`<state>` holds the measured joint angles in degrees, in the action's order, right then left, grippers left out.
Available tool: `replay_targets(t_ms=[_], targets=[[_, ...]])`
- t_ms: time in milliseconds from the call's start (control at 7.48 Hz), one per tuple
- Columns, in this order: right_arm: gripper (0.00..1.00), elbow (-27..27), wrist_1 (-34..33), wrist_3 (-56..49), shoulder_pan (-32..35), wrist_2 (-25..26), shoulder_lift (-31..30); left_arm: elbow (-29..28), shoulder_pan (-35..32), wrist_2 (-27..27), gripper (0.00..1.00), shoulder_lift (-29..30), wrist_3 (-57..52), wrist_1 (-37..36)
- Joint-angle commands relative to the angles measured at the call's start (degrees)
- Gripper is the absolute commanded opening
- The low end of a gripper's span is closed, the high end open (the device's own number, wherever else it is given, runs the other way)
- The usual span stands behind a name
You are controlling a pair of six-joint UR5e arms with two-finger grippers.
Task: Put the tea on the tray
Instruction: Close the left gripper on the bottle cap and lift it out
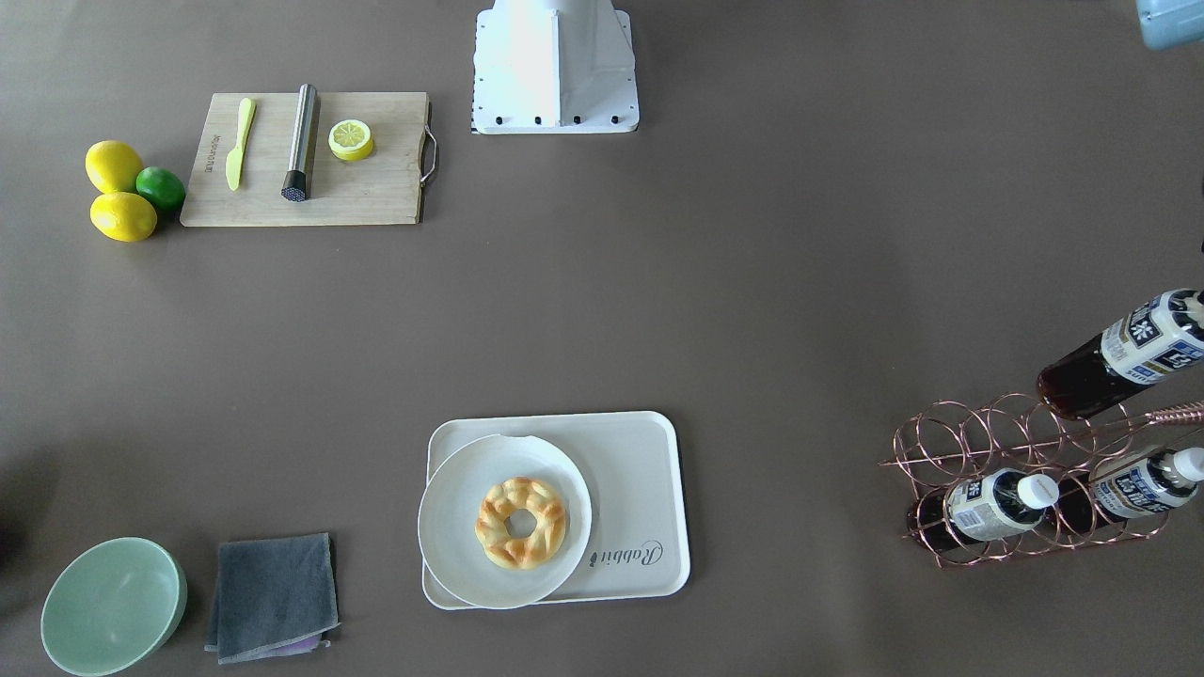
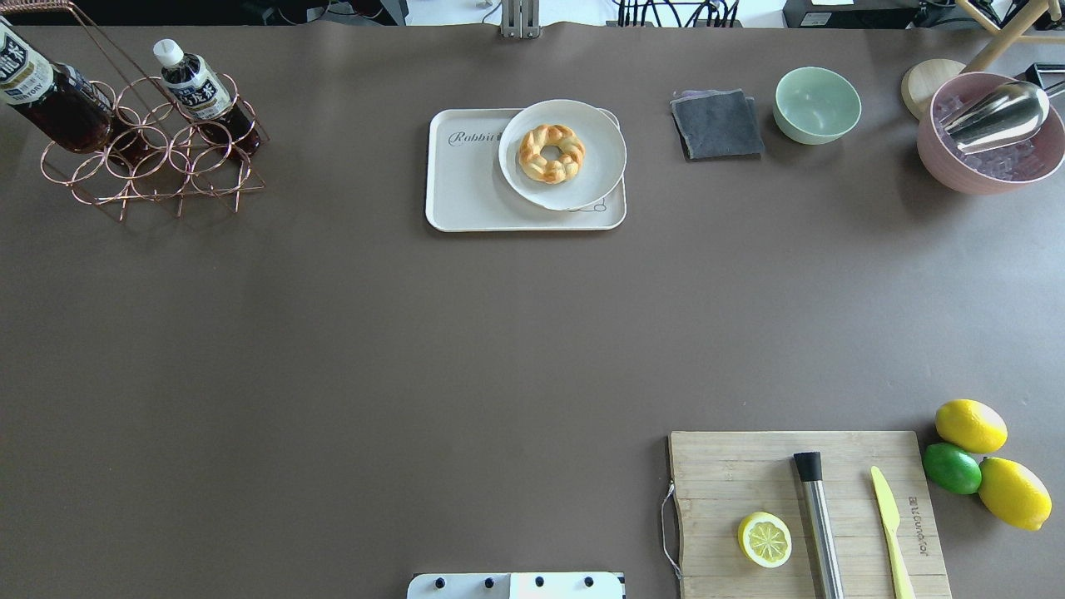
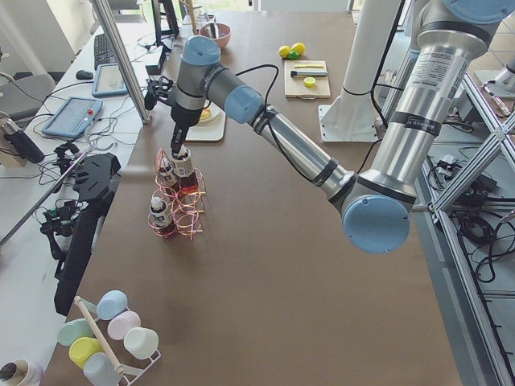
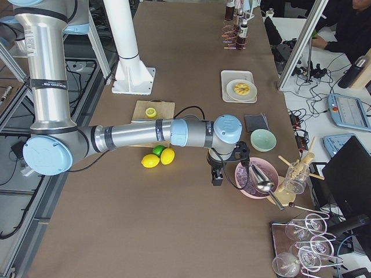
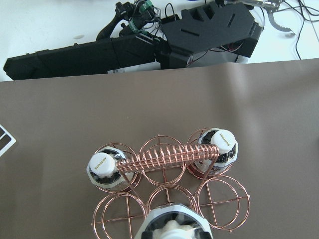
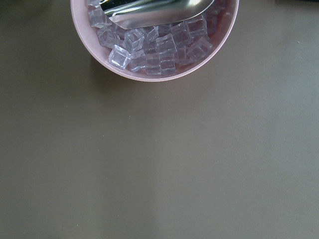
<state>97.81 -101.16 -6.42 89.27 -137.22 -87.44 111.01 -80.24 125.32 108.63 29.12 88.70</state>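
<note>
Lifting the tea point(image 2: 52, 98) out of the copper rack point(image 2: 170, 158) at ten o'clock of the counter point(image 2: 499, 333) seems the step in hand; the left claw point(image 3: 179, 153) looks clenched on its neck. Next it must travel to the bare strip of the tray point(image 2: 466, 195) at twelve o'clock, beside the plate point(image 2: 603, 162). The right claw point(image 4: 217, 174) hangs at two o'clock; its state I cannot tell.

The dark tea bottle point(image 1: 1124, 353), white-and-navy label, is at the wire rack point(image 1: 959, 442). The cream tray point(image 1: 640, 470) lies flat, well apart.
</note>
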Motion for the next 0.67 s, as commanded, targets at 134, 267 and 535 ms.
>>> replay_targets(t_ms=[134,267,535], targets=[[1.00,-0.34,0.00,-0.09,-0.32,0.20,0.07,11.55,3.66,-0.16,0.00,0.44,5.20,-12.91],[1.00,-0.34,0.00,-0.09,-0.32,0.28,0.07,15.60,10.39,-1.30,0.00,0.61,14.38,-13.99],[1.00,-0.16,0.00,0.00,-0.58,3.34,0.34,18.62,21.83,-7.70,0.00,3.84,26.36,-15.13]])
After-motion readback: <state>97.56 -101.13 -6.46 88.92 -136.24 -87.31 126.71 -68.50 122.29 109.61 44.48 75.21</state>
